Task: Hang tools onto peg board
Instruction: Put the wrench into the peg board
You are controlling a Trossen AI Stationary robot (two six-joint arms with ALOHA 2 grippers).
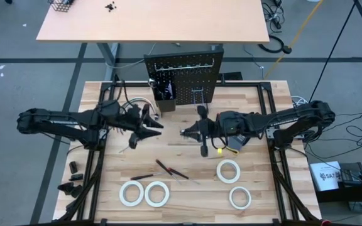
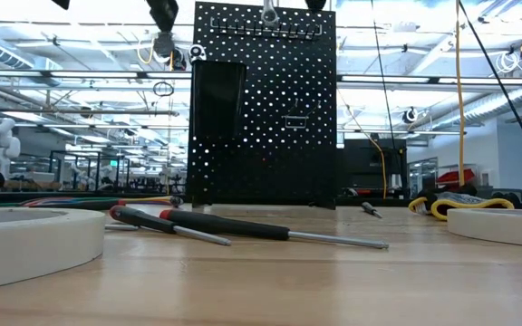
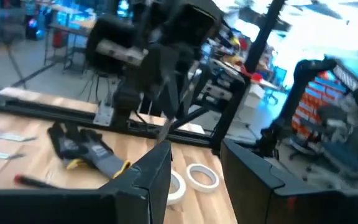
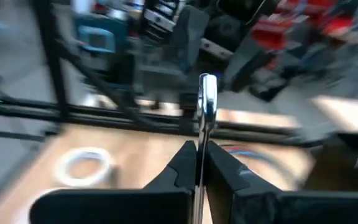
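The black peg board point(image 1: 184, 75) stands upright at the table's far middle, also seen in the low view point(image 2: 265, 104). In front of it my two grippers face each other above the table. My left gripper point(image 1: 158, 127) point(image 3: 194, 149) is open with nothing between its fingers. My right gripper point(image 1: 190, 132) point(image 4: 201, 146) is shut on a silver wrench point(image 4: 206, 102). Three screwdrivers point(image 1: 168, 169) point(image 2: 225, 224) lie on the table in front. Several white tape rolls point(image 1: 157, 193) point(image 1: 229, 171) lie flat near the front edge. My right gripper pinches the silver wrench's shaft point(image 4: 199, 140) between its two fingers. The wrench lies along the fingers, and its free end point(image 4: 207, 87) sticks out past the fingertips toward my left gripper. The fingers point about level, toward the table's left. The wrench is lifted clear of the table.
A black-and-yellow flat object point(image 1: 231, 148) lies under my right arm. A small black bin point(image 1: 164, 94) hangs on the peg board's left part, and a curved grey cable bundle point(image 1: 140, 103) lies beside it. Small dark parts point(image 1: 74, 171) sit at the left edge. A second table point(image 1: 149, 19) stands behind.
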